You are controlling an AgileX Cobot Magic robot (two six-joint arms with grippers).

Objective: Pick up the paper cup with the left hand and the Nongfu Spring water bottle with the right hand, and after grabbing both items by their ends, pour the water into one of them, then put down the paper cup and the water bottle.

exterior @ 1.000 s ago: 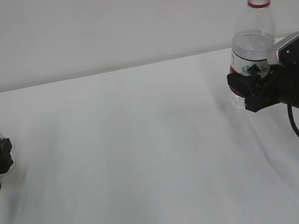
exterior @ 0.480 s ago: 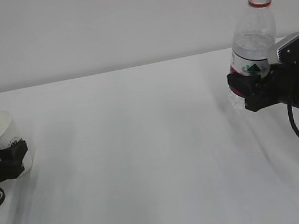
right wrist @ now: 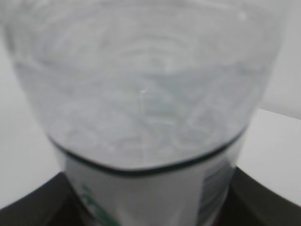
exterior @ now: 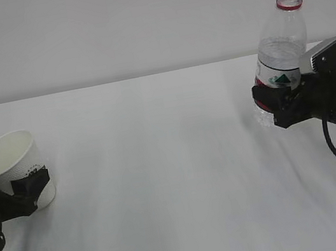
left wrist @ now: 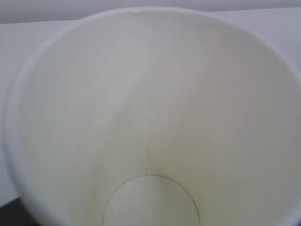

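Progress check: got cup [exterior: 15, 165] in my left jaws [exterior: 27, 188], clamped low on its side, cup tipped a bit, far left of bottle. Bottle [exterior: 280, 55] upright in my right jaws [exterior: 275, 104], gripped round lower label, no cap on. Cup looks still on tabletop, bottle held up off it [exterior: 164, 177], can't swear to it. So bottle pickup done I'd say; lifting cup, bringing them together, pouring, setting down all left. Cup inside dry as far as left wrist cam shows. Hard to see: left arm mostly cut off at edge, water level in bottle blurry, bottle bottom hidden behind jaws.

2 black arms, right hand [exterior: 276, 109] with silver-grey block and looping black cable, left hand [exterior: 24, 189] with black cable
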